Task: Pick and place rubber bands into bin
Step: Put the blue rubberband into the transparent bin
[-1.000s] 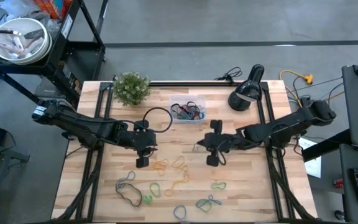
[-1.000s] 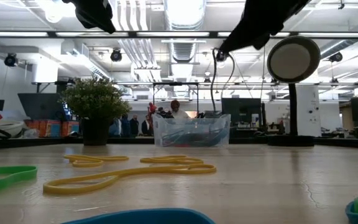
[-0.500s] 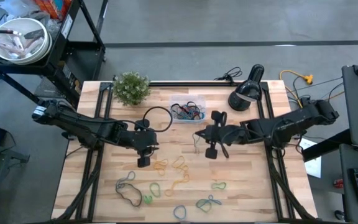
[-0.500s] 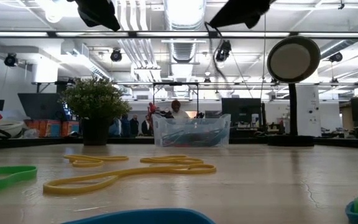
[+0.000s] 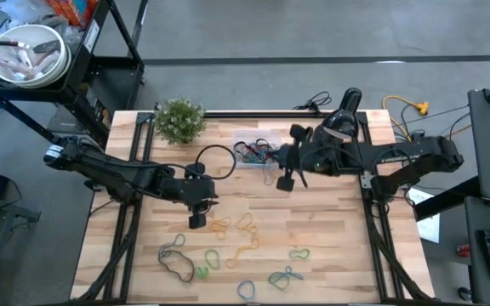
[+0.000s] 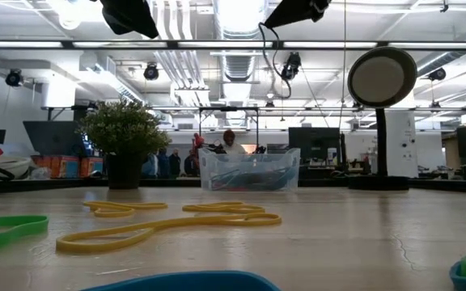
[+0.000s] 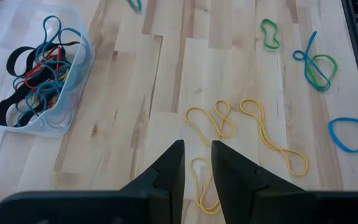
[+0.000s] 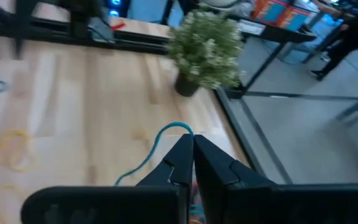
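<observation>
Now swung from mid-desk up over the bin (image 5: 257, 153), right hand (image 5: 284, 174) clenched on a blue band (image 8: 157, 149); only release left. Left hand (image 5: 196, 204) parked, slightly parted, empty.

The bin (image 5: 256, 153) is a small clear tub with rounded corners, standing upright toward the back of the worktop (image 5: 339, 246). Inside it lies a tangle of rubber bands (image 7: 39, 74) in black, blue, red and green. One thin teal band (image 8: 157, 152) hangs pinched between the closed right fingers (image 8: 182, 165) just beside the bin. Loose bands are spread flat over the front of the worktop: yellow loops (image 5: 236, 229) near the middle, green (image 5: 207, 259), black (image 5: 173, 260) and blue ones (image 5: 247, 289) nearer the front edge.
</observation>
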`<state>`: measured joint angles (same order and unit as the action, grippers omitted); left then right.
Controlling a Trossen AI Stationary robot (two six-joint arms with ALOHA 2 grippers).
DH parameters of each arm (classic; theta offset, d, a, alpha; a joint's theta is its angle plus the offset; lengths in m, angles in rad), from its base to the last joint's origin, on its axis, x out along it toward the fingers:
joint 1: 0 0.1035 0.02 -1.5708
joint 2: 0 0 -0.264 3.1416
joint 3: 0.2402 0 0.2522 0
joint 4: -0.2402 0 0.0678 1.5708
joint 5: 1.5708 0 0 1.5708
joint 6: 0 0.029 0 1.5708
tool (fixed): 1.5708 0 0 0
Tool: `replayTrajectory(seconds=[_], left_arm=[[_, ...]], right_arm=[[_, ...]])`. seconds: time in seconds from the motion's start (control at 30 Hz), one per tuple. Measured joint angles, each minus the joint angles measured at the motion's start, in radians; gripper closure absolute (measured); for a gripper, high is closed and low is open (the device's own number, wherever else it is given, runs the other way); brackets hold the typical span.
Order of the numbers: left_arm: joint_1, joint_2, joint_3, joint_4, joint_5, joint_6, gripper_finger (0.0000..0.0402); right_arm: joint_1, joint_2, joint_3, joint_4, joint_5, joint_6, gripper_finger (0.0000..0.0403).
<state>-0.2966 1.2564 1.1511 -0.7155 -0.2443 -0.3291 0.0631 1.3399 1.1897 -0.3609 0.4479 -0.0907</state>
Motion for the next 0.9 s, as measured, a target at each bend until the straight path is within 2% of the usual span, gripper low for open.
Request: replayTrajectory(seconds=[0.2,0.4,0.6,0.9], left_arm=[[0.000,0.000,0.000,0.000,0.000,-0.001,0.0338],[0.000,0.000,0.000,0.000,-0.009,0.000,0.0338],[0.000,0.000,-0.016,0.010,-0.028,0.003,0.0338],[0.000,0.000,-0.085,0.137,-0.030,0.001,0.0338]], right_arm=[[-0.095,0.000,0.013,-0.002,-0.001,-0.011,0.0395],[-0.172,0.000,-0.007,0.001,-0.002,0.045,0.0395],[-0.213,0.000,-0.048,0.072,-0.002,0.072,0.0395],[-0.253,0.001,-0.111,0.177,-0.015,0.091,0.0395]])
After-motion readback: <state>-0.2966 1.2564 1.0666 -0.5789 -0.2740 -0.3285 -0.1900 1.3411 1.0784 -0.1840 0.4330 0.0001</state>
